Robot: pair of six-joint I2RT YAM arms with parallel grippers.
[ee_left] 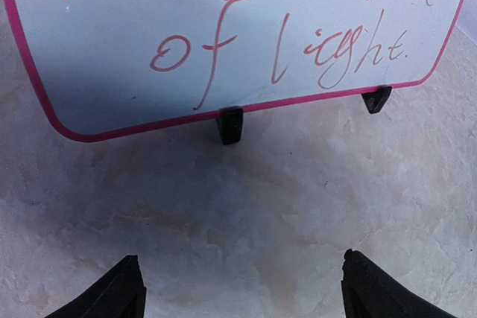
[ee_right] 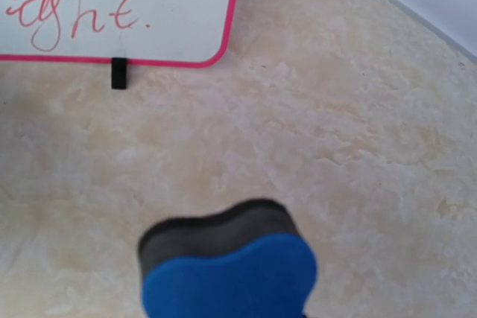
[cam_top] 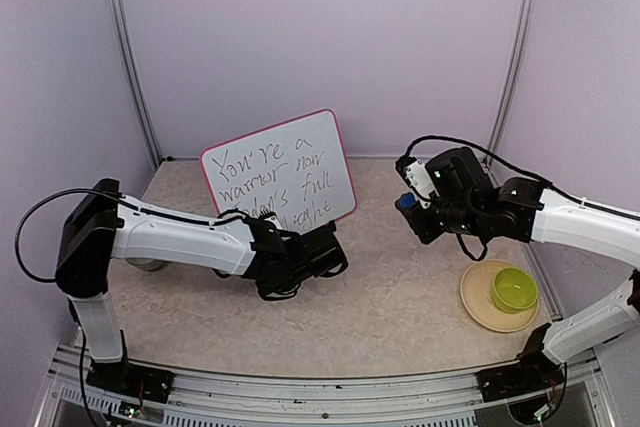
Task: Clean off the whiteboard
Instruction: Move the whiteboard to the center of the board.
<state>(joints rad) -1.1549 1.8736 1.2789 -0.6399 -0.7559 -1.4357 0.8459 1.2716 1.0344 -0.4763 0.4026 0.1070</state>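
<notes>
Eraser in hand, robot lines up on a whiteboard covered in red handwriting.
The board stands at the centre of the top view, and none of it looks wiped yet. The right gripper, right of centre, is clamped on a blue eraser, with the board well apart at the upper left of its wrist view. The next move is probably to take hold of the board with the left gripper. The left gripper, jaws wide apart and empty, sits near the board's lower edge.

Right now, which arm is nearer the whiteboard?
Left. Its fingers sit open just before the bottom edge of the whiteboard. The right arm, gripping the eraser, hangs off to its right, apart.
</notes>
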